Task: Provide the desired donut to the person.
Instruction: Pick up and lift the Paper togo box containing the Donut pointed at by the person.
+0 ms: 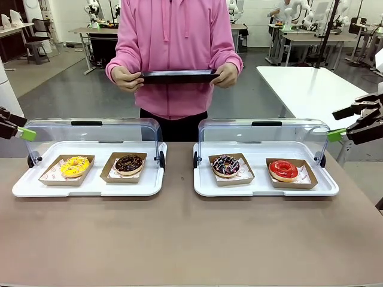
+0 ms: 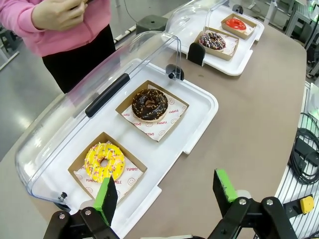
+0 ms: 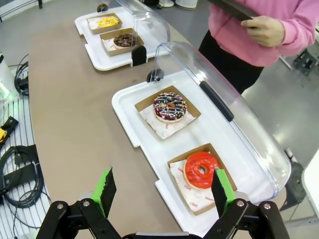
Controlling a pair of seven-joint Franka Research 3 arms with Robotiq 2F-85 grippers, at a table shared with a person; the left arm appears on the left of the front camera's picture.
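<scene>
You can't tell which is wanted: the yellow donut [image 1: 75, 165] and nut-topped chocolate donut [image 1: 129, 163] lie in the left tray [image 1: 90, 190] on the counter [image 1: 179, 239], just ahead of your wide-open left gripper [image 2: 164, 186], while the sprinkled donut [image 1: 225, 165] and red donut [image 1: 283, 169] in the right tray [image 1: 263, 190] lie nearer your equally wide right gripper [image 3: 162, 181].

The brown table [image 1: 179, 239] bears two white trays, set apart, side by side — a left tray [image 1: 90, 191] and a right tray [image 1: 263, 192].
</scene>
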